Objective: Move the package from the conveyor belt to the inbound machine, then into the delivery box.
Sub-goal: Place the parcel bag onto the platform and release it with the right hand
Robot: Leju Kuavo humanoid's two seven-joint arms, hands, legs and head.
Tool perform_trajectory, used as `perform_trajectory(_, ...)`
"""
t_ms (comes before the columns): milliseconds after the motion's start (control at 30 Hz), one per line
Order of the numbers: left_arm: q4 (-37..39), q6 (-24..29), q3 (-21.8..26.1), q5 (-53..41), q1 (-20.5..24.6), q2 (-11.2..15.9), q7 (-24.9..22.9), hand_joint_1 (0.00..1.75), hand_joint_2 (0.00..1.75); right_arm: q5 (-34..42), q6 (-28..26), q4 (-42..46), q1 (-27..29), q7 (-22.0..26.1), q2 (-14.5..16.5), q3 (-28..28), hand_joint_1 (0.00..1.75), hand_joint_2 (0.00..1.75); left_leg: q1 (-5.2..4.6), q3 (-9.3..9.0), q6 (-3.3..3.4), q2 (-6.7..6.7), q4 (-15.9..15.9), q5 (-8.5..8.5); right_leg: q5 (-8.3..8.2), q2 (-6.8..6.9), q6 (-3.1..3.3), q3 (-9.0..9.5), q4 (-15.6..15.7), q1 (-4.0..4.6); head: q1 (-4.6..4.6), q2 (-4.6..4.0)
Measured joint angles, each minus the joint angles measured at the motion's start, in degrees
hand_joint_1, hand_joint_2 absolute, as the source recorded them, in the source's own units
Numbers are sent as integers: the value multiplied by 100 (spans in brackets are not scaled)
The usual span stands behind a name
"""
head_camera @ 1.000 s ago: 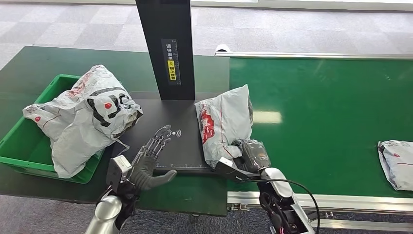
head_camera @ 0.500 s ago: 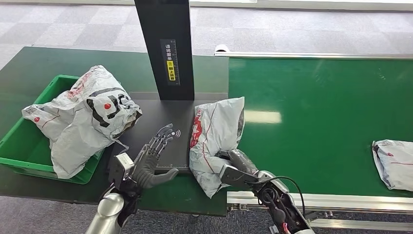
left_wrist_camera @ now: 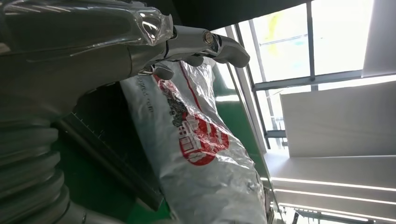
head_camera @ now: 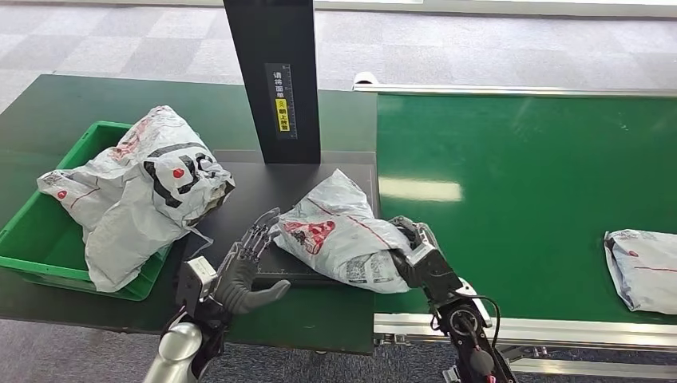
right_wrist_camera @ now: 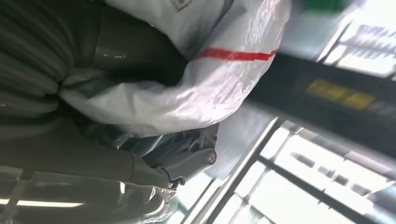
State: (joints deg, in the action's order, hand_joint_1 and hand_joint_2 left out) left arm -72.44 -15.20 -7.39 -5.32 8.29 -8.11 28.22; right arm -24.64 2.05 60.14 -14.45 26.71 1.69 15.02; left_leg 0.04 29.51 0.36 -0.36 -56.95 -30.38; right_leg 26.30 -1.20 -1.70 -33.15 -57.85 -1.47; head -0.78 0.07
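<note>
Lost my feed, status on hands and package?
Right hand grips package, lying across inbound machine plate. Left hand open beside it, fingertips near the bag. Green box piled with bags.

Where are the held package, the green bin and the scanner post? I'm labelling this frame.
held package (head_camera: 339, 231), head view: on its grey middle, beside the red print.
green bin (head_camera: 36, 215), head view: on its left wall.
scanner post (head_camera: 271, 48), head view: on its black front face, above the label.
</note>
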Motion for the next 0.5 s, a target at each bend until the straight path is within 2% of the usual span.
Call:
perform_trajectory(67, -28, -5, 2, -20, -18, -1, -31, 0, 175, -345, -601, 2, 8, -481, 15, -52, 175, 175, 0, 0, 0, -1, 0, 0, 0, 1, 0, -1, 0, 0, -1, 0)
perform_trajectory(133, -48, -10, 3, -27, -23, -3, -69, 0, 175, -428, -827, -13, 13, -739, 26, -123, 175, 175, 1, 0, 0, -1, 0, 0, 0, 1, 0, -1, 0, 1, -1, 0)
perform_trajectory(333, -54, -14, 1, -45, -22, -4, -131, 0, 175, -591, -936, -115, 6, -1151, 30, -260, 175, 175, 2, 0, 0, -1, 0, 0, 0, 1, 0, -1, -1, 1, -1, 0)
perform_trajectory(500, -50, -18, -19, -64, -1, -13, -169, 0, 175, -722, -702, -416, -59, -1504, 22, -267, 175, 175, 1, 0, 0, 0, 0, 0, 0, 1, 0, 0, 0, 1, 0, 0)
